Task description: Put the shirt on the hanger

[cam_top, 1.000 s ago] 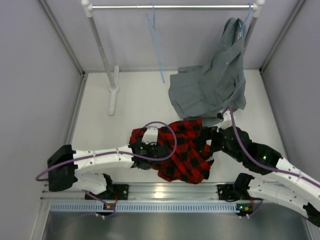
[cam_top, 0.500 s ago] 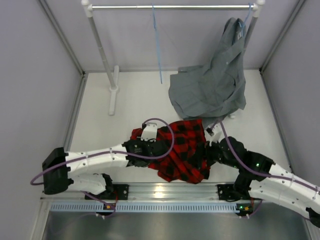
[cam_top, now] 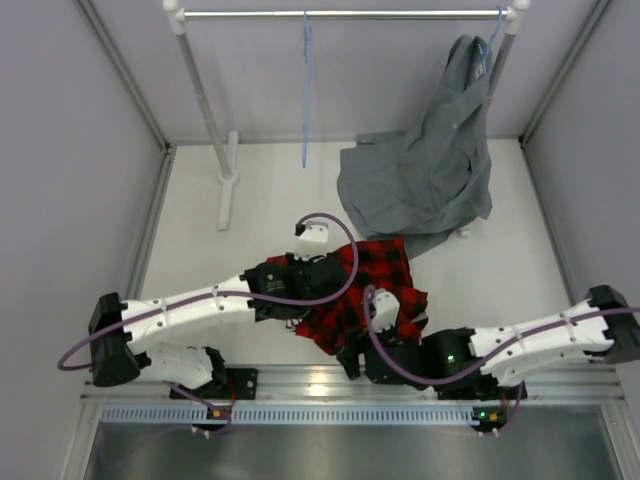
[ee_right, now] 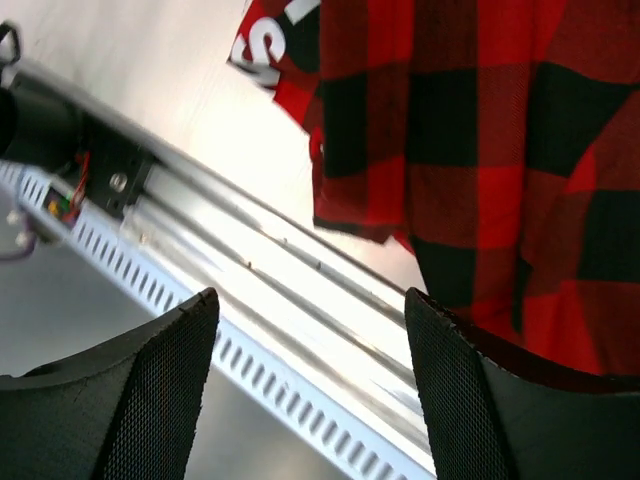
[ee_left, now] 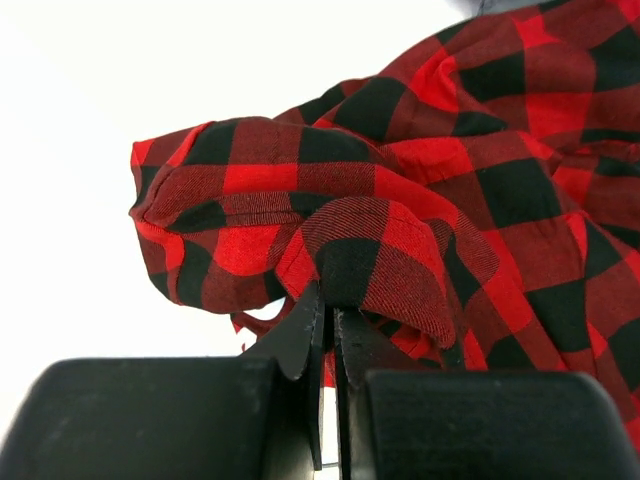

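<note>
The red-and-black plaid shirt (cam_top: 375, 285) lies crumpled on the table near the front. My left gripper (cam_top: 305, 292) is at its left edge. In the left wrist view this gripper (ee_left: 328, 300) is shut on a fold of the shirt (ee_left: 430, 150). My right gripper (cam_top: 352, 358) is at the shirt's near hem, over the front rail. In the right wrist view it (ee_right: 310, 297) is open and empty, with the shirt (ee_right: 480, 130) and its white lettering (ee_right: 280, 30) beyond the fingertips. The bare light-blue hanger (cam_top: 306, 90) hangs on the rail at the back.
A grey shirt (cam_top: 420, 170) hangs on another hanger at the back right and drapes onto the table. The white rack's upright (cam_top: 205, 100) and foot stand at the back left. The aluminium mounting rail (ee_right: 300, 290) runs along the near edge. Grey walls enclose both sides.
My right arm has swung from the shirt's right edge to its near hem, now pointing left. My left gripper has shifted slightly right and away, dragging the shirt. The hanger has swung.
</note>
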